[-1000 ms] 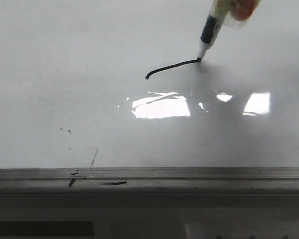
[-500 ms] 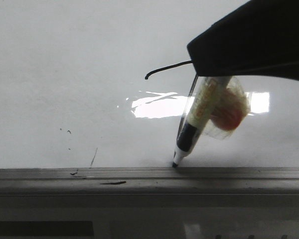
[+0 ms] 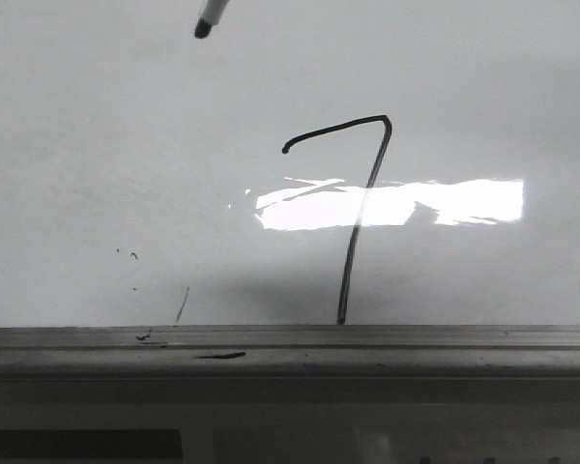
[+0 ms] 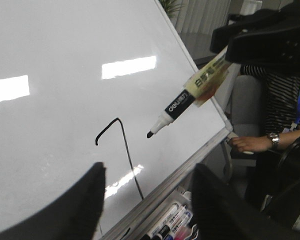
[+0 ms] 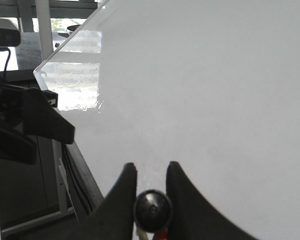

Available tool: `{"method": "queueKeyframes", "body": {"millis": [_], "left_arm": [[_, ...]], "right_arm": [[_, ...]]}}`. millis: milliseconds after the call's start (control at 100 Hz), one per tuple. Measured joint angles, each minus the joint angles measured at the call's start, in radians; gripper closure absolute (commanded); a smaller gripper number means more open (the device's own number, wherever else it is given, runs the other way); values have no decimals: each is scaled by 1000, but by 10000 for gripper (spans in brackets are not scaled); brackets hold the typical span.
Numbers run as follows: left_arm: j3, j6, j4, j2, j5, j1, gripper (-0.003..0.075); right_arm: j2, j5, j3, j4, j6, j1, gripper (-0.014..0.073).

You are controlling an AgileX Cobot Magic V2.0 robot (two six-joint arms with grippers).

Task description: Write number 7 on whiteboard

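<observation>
Front view: a finished black 7 [image 3: 353, 208] on the whiteboard [image 3: 97, 145], hooked top stroke up high, long downstroke running to the grey ledge [image 3: 416, 340] and ending right at its edge; bright rectangular glare crossing the downstroke midway; a few stray specks and dashes [image 3: 179, 307] low to the left; only the marker [image 3: 209, 17] tip showing at the upper edge, up and left of the 7, well apart from it and seemingly off the board. Left wrist view: left gripper [image 4: 147, 200] with fingers spread wide, nothing between them, hanging before the lower part of the 7 [image 4: 121, 155]; marker [image 4: 190, 97] held out from the right side, dark tip pointing at the board [image 4: 55, 45] just beside the downstroke, off the ink; spare markers [image 4: 172, 225] lying under the ledge; a person's hand [image 4: 247, 144] with a watch by the board's corner. Right wrist view: right gripper [image 5: 151, 192] clamped on the marker's round butt end [image 5: 152, 206], both fingers pressed against it; bare glossy board [image 5: 215, 90] ahead, the 7 out of sight here; tip hidden behind the barrel, so contact hard to judge.
</observation>
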Motion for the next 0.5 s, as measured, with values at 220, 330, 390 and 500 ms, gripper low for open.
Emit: {"method": "queueKeyframes", "body": {"millis": [220, 330, 390, 500], "left_arm": [[-78, 76, 86, 169, 85, -4, 314], [-146, 138, 99, 268, 155, -19, 353], [-178, 152, 101, 328, 182, -27, 355], [-222, 198, 104, 430, 238, -42, 355]], "right_arm": [[64, 108, 35, -4, -5, 0, 665], [109, 129, 58, -5, -6, 0, 665], [120, 149, 60, -6, -6, 0, 665], [122, 178, 63, -7, -7, 0, 665]]}}
